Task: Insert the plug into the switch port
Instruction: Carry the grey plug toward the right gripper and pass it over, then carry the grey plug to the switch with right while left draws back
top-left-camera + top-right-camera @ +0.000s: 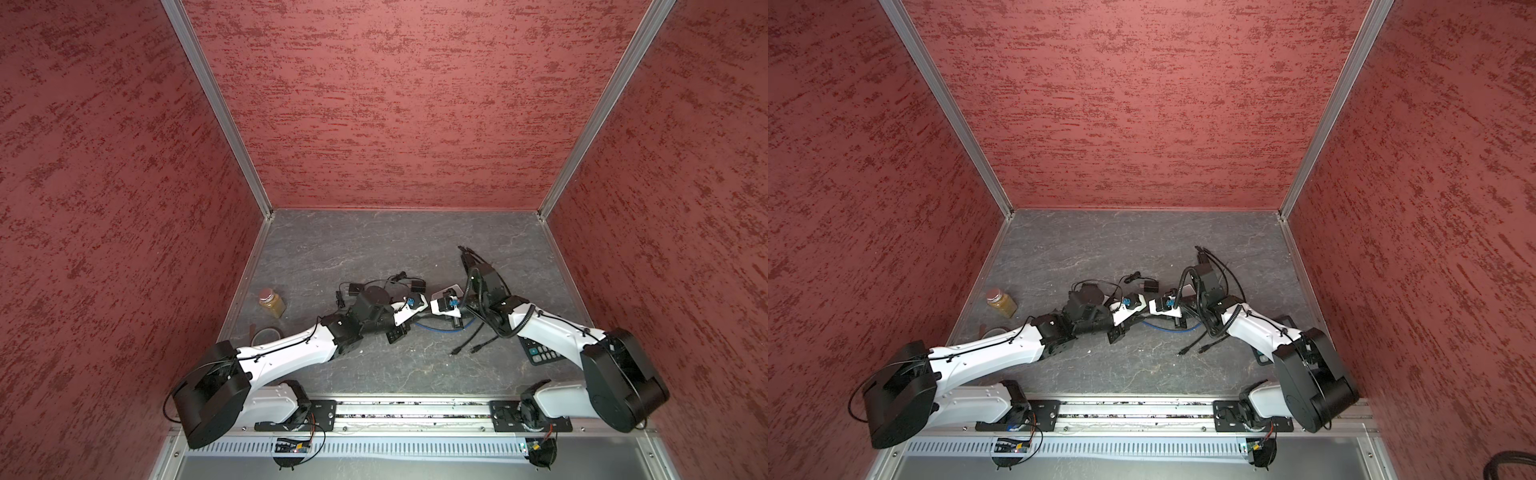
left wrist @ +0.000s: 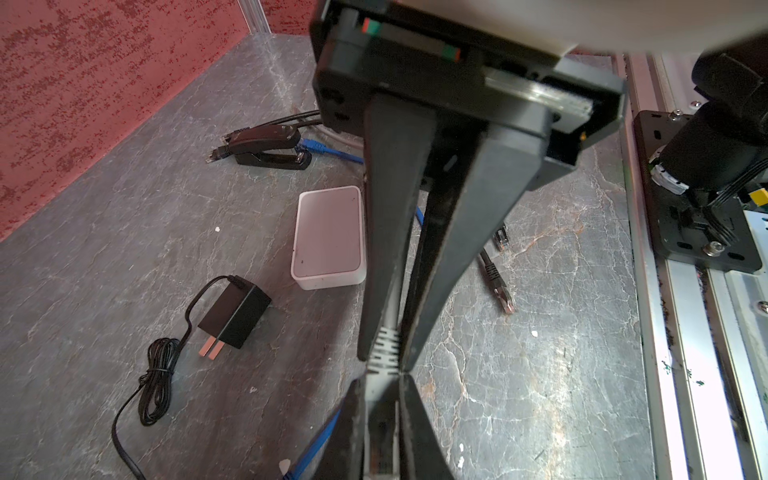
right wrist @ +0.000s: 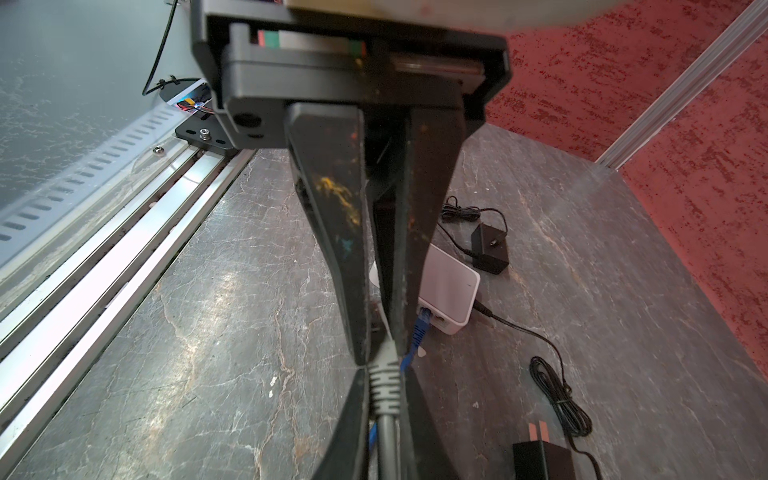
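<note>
Grey marbled tabletop (image 1: 374, 257), both arms stretched to its middle. Above it the left gripper (image 2: 383, 360) and right gripper (image 3: 384, 358) meet tip to tip, each pinching the one grey plug (image 2: 384, 348) around its ribbed boot. White switch (image 2: 328, 232) lies flat near them, a blue cable (image 3: 421, 329) seated in one port. The grey plug is held off the table, in no port.

wht switch (image 2: 328, 237), gry plug (image 2: 384, 351), blu cable (image 3: 419, 332)
</note>
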`<act>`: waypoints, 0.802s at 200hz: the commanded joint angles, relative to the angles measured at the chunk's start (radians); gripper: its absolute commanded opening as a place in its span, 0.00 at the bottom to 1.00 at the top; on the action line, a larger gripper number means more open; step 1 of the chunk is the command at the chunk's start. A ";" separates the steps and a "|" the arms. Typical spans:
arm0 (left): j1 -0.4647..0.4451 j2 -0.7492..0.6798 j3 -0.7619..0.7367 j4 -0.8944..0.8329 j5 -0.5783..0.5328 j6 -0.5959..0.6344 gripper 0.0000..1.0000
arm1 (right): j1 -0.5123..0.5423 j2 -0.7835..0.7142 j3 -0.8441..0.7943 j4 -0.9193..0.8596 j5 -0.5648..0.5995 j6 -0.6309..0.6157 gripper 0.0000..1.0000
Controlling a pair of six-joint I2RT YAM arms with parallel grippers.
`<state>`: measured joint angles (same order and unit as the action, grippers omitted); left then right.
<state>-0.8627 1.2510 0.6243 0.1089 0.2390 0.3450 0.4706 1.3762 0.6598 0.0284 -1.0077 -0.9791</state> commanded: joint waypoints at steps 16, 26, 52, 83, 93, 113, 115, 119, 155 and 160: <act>0.025 -0.029 -0.029 0.059 -0.037 -0.073 0.44 | 0.031 -0.018 -0.083 0.190 0.003 0.107 0.01; 0.043 -0.041 -0.040 0.072 -0.041 -0.111 0.59 | 0.035 -0.021 -0.110 0.256 0.026 0.151 0.01; 0.081 -0.084 -0.082 0.110 -0.107 -0.197 0.80 | 0.056 -0.013 -0.168 0.417 0.110 0.271 0.00; 0.123 -0.105 -0.085 0.040 -0.229 -0.325 0.82 | 0.106 0.024 -0.219 0.570 0.234 0.380 0.00; 0.139 -0.105 -0.089 0.011 -0.236 -0.372 0.81 | 0.127 0.044 -0.235 0.628 0.287 0.422 0.01; 0.167 -0.104 -0.101 -0.029 -0.265 -0.463 0.81 | 0.170 0.085 -0.264 0.724 0.380 0.471 0.00; 0.170 -0.104 -0.102 -0.034 -0.268 -0.472 0.81 | 0.175 0.097 -0.267 0.734 0.387 0.476 0.00; 0.173 -0.104 -0.105 -0.042 -0.271 -0.487 0.81 | 0.182 0.110 -0.272 0.752 0.399 0.484 0.00; 0.184 -0.115 -0.149 -0.077 -0.346 -0.619 0.78 | 0.250 0.203 -0.310 0.909 0.494 0.556 0.00; 0.184 -0.116 -0.157 -0.077 -0.360 -0.639 0.78 | 0.258 0.219 -0.313 0.931 0.502 0.567 0.00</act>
<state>-0.6838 1.1561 0.5026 0.0776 -0.0422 -0.1574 0.6907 1.5478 0.3660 0.7734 -0.6052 -0.5037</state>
